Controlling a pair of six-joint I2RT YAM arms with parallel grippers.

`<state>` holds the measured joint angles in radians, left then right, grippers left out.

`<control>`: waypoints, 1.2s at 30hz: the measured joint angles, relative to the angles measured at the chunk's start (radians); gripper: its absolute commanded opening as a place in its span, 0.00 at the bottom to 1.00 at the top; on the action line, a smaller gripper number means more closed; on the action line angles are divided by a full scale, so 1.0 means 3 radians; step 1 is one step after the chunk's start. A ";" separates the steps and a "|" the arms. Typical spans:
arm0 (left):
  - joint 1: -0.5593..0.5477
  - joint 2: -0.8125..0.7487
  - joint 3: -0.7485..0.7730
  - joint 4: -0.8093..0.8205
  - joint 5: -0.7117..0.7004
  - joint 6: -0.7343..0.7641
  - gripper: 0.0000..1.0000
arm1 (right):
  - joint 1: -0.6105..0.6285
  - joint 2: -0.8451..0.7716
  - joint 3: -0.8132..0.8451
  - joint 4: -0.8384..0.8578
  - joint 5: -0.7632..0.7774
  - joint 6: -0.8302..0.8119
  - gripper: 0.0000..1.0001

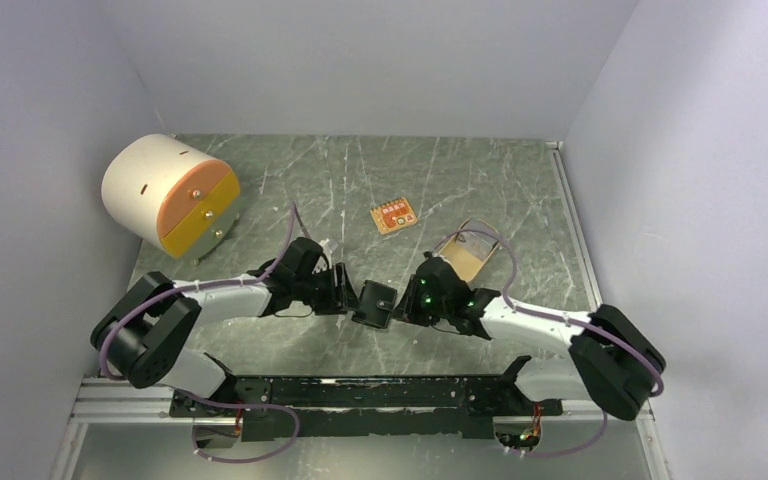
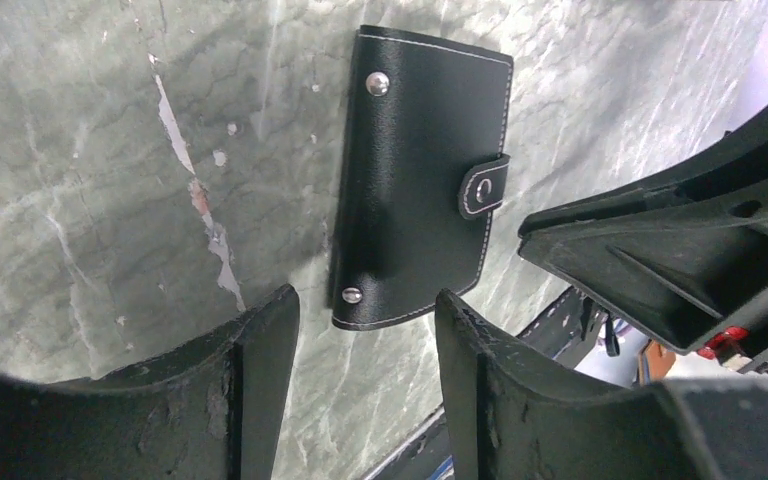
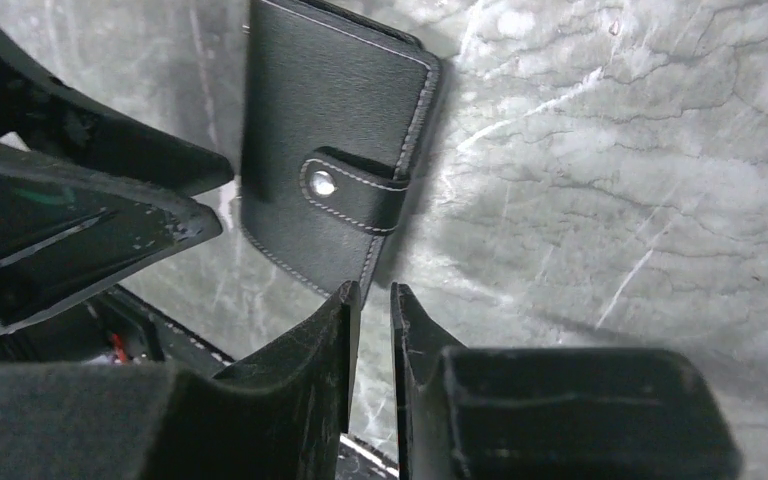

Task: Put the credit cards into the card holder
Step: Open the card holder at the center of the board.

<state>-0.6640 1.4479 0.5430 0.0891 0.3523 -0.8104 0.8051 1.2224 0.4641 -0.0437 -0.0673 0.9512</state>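
So the card holder lies shut on the tabletop, snap tab buttoned, right between my two claws and close to the near edge, where the black rail my bases bolt onto runs along. My left claw sits just beside it on the left with the fingers spread fairly wide and nothing in them. From the left wrist view the holder's near short edge lines up with the gap between them, but I can't tell if anything's touching. My right claw is just beside it on the other side, fingers pinched down to a thin slit with nothing in it, tips pointing at the corner below the tab. Honestly, each claw crowds the other here: both wrist views show the other one's black fingers poking in right next to the holder. Behind my right arm there's a tan tray, partly hidden by the arm, but it looks empty. A small orange card thing lies further back, well apart from the holder, and a white drum with an orange drawer front sits in the far left corner against the wall. Walls close in the left, back and right; the roomiest stretch of marble is on the far side of the holder, toward the back wall.
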 measured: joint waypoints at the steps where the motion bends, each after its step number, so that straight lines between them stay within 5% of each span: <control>1: 0.0000 0.0031 0.0006 -0.0001 0.0000 0.0014 0.59 | 0.0005 0.0080 0.0000 0.0034 -0.0008 0.0000 0.22; 27: 0.0074 0.0359 -0.0301 0.1428 0.0786 -0.0230 0.48 | 0.0079 0.0632 -0.0081 0.0736 -0.0136 -0.0095 0.16; 36: 0.0042 0.0432 -0.0223 0.1663 0.0997 -0.0301 0.55 | 0.0089 0.0510 -0.0256 0.0904 -0.0079 -0.0210 0.16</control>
<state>-0.6514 1.5776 0.4763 0.5880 0.6514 -0.9009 0.8318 1.3754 0.3874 0.2276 -0.0910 0.8883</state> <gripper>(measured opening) 0.516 0.156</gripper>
